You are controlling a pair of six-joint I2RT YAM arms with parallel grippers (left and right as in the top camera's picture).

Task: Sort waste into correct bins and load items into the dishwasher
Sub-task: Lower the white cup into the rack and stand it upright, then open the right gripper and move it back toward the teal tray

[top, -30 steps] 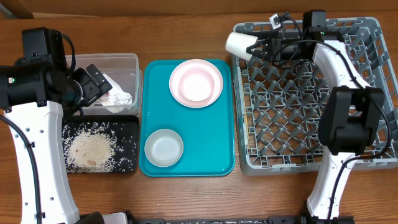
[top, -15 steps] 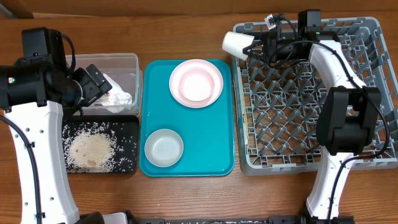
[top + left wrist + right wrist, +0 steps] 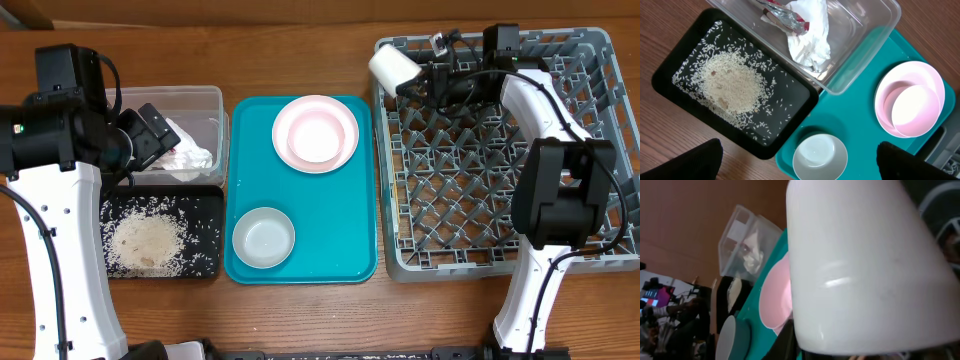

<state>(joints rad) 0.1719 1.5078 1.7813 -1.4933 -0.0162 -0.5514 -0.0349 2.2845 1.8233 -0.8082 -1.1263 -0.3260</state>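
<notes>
Left gripper point(image 3: 157, 129): jaws spread wide and holding nothing. It sits at the left of the overhead frame, over the near edge of the clear tub. In the left wrist view only its two dark fingertips point(image 3: 702, 161) show, in the bottom corners.
Clear tub point(image 3: 216, 98): upper left of the overhead frame, on the wooden table point(image 3: 300, 45), touching the black tray's far edge.
Napkin point(image 3: 810, 37): crumpled and white, lying inside the clear tub.
Red wrapper point(image 3: 786, 18): in the same tub, just beside the napkin, partly crumpled.
Black tray point(image 3: 211, 203): lower left, directly below the tub and beside the teal tray.
Rice point(image 3: 146, 243): a pale heap in the black tray, with loose grains scattered around it.
Teal tray point(image 3: 350, 245): centre of the frame, between the bins and the dish rack.
Pale bowl point(image 3: 263, 238): upright in the teal tray's lower left part.
Pink plate point(image 3: 315, 133): in the teal tray's upper right part. The left wrist view shows a smaller pale round dish resting in it, off-centre.
White cup point(image 3: 387, 65): tipped on its side over the upper left corner of the dish rack, and filling the right wrist view.
Right gripper point(image 3: 413, 75): closed on the white cup, reaching leftward along the rack's far edge.
Dish rack point(image 3: 450, 268): grey and square, filling the right of the frame. Nothing rests on the pegs that are visible.
</notes>
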